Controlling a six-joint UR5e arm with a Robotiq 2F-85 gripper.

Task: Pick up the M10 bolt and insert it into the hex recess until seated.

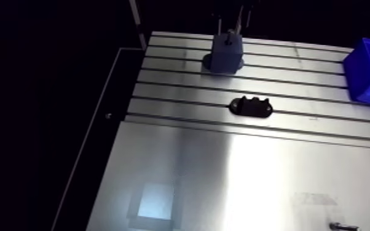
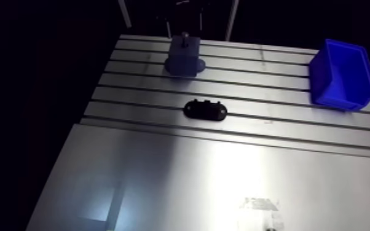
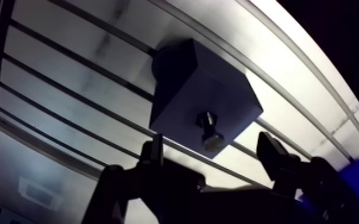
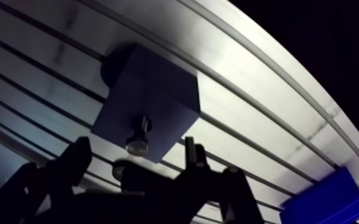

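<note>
Worktop (image 1: 236, 178): bare aluminium; the far half is ribbed with long parallel slots; the near half is a smooth, glaring sheet.
Block (image 3: 188, 83): dark blue-grey and matt, a square-cornered cube with flat faces; it stands on the slotted part close to the worktop's far edge, toward the far left corner; a round dark foot shows at its base.
M10 bolt (image 3: 209, 128): short and metallic; it stands upright in the middle of the block's top face; it is wider and darker where it meets the block, with a pale round end on top; whether it is fully seated cannot be told.
Gripper (image 3: 213, 150): black; it hangs over the block with its claw spread wide; the fingers (image 3: 272, 152) stand either side of the bolt's upper end, clear of it, holding nothing.
Fixture (image 1: 251, 106): black, low and oval with small bumps on top; it lies on the slots near the worktop's middle, apart from the block.
Bin (image 1: 369, 70): bright blue plastic, open-topped with sloping walls; it sits at the far right edge.
</note>
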